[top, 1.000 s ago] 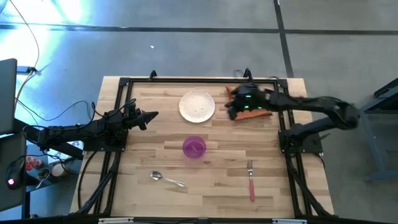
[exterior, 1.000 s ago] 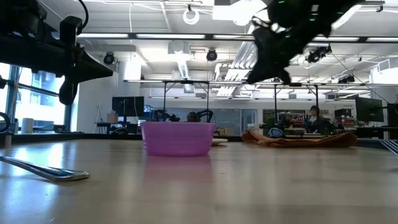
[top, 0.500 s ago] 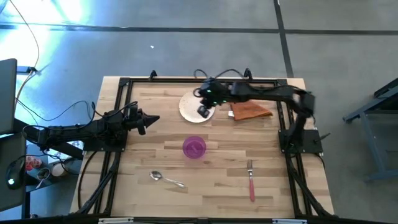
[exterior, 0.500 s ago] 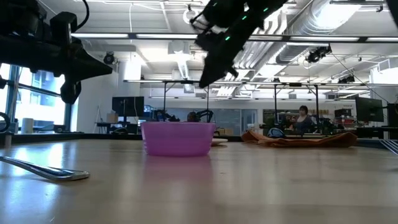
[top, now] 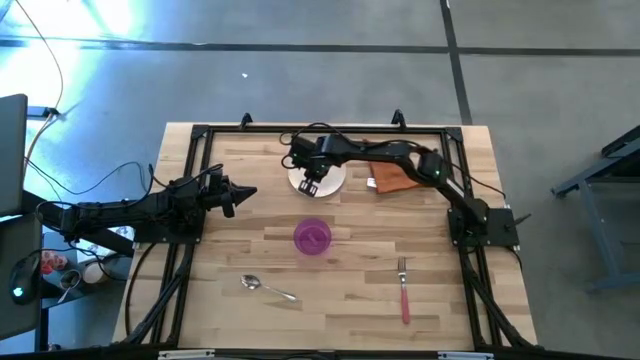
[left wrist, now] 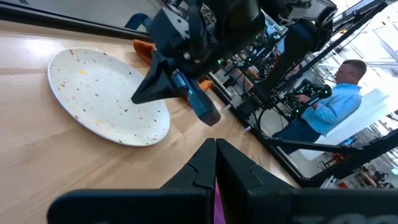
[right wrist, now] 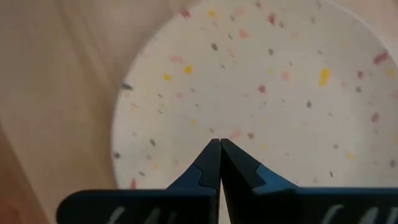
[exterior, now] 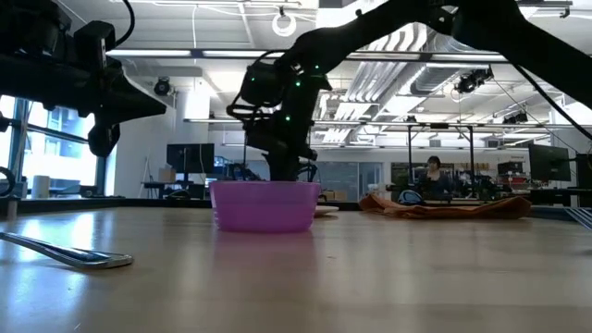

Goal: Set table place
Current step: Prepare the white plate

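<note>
The round white speckled plate [top: 336,178] lies flat on the wooden table [top: 230,250] at the far middle. My right gripper [top: 311,186] is shut and hangs just over the plate's near-left part, as its wrist view [right wrist: 219,144] shows. It also shows in the left wrist view [left wrist: 208,115]. The rust-orange napkin [top: 395,178] lies flat to the right of the plate. The purple bowl [top: 312,237] stands upright at the middle. The spoon [top: 266,288] and the pink-handled fork [top: 403,292] lie near the front. My left gripper [top: 250,190] is shut and empty at the table's left.
The black frame rails [top: 195,200] run along the table's left, right and far edges. Bare wood lies between the bowl and the fork. A person [exterior: 432,176] sits in the room beyond the table.
My right gripper has swung from above the napkin toward the table's left, across the plate, and has come down low over the plate's near-left part. The napkin, plate, bowl, spoon and fork lie as before.
</note>
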Available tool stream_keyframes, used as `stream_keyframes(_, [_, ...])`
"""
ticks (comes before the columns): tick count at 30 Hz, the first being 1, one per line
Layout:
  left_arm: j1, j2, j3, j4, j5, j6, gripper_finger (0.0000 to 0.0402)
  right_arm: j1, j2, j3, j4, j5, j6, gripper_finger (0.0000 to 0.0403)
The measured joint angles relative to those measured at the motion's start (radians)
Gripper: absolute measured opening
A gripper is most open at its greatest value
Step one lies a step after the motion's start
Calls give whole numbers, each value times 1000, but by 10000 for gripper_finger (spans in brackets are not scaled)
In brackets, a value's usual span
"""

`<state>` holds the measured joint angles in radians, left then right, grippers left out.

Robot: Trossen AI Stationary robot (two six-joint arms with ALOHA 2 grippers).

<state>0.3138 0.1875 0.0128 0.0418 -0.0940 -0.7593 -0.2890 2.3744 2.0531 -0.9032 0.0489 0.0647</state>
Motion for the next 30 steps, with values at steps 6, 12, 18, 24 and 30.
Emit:
stream_keyframes(6, [0, 0, 0, 0, -1, 5, 0, -16, 10, -13, 5, -34, -5, 0])
stream_keyframes(12, [0, 0, 0, -16, -12, 6, 0, -40, 10, -51, -1, -51, -20, 0])
stream_keyframes(18, [0, 0, 0, -16, -28, 7, 0, -70, 10, -52, 3, -57, -19, 0])
stream_keyframes(24, [0, 0, 0, -15, -30, 7, 1, -81, 10, -53, 3, -66, 0, 0])
stream_keyframes(30, [0, 0, 0, -15, -31, 7, 1, -79, 10, -53, 3, -66, 18, 0])
